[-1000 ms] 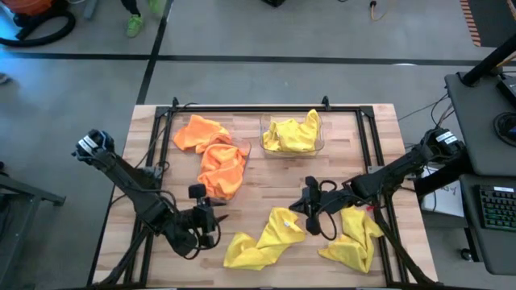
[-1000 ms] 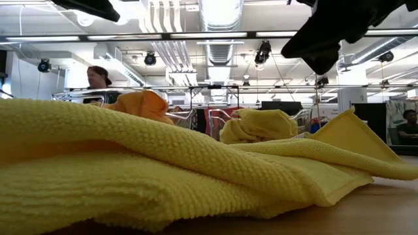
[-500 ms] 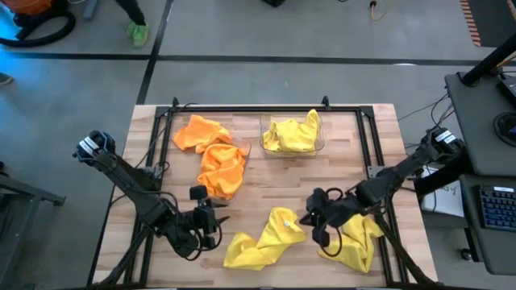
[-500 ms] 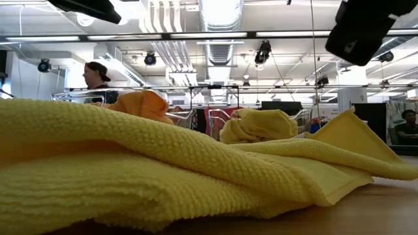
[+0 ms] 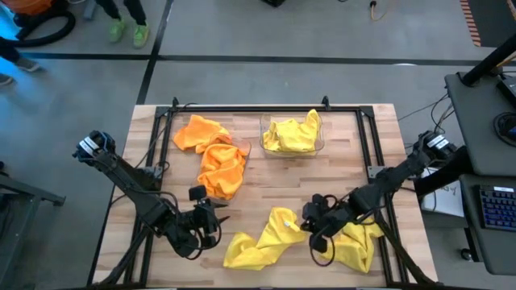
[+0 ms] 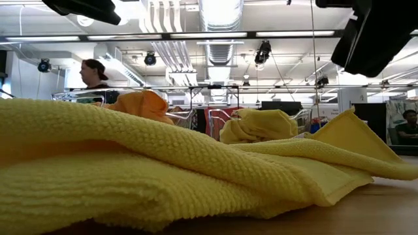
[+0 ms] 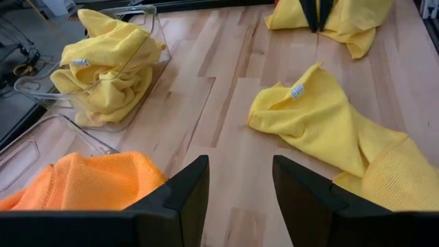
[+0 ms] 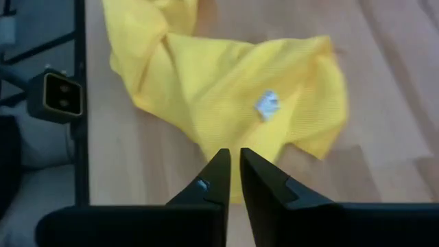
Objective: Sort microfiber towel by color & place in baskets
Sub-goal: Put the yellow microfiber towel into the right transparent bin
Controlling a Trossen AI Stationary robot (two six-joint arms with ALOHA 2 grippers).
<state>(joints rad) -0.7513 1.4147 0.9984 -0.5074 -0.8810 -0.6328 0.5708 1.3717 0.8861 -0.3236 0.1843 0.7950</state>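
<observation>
Spread narrow right gripper (image 8: 232,182) fingers wide, then pinch yellow towel (image 8: 226,89) by tag; left gripper (image 7: 240,185) half-spread, empty

Orange towels (image 5: 216,157) spilling from tub, yellow towels (image 5: 292,134) in tub

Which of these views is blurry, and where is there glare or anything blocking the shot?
Right wrist view: soft all over; the yellow towel and its white tag lack crisp edges. Low view: a near yellow towel fills the lower frame, hiding the table; the ceiling lights are blown out. High view: even light, faint shadows. Left wrist view: sharp, with mild reflections on the clear basket.
</observation>
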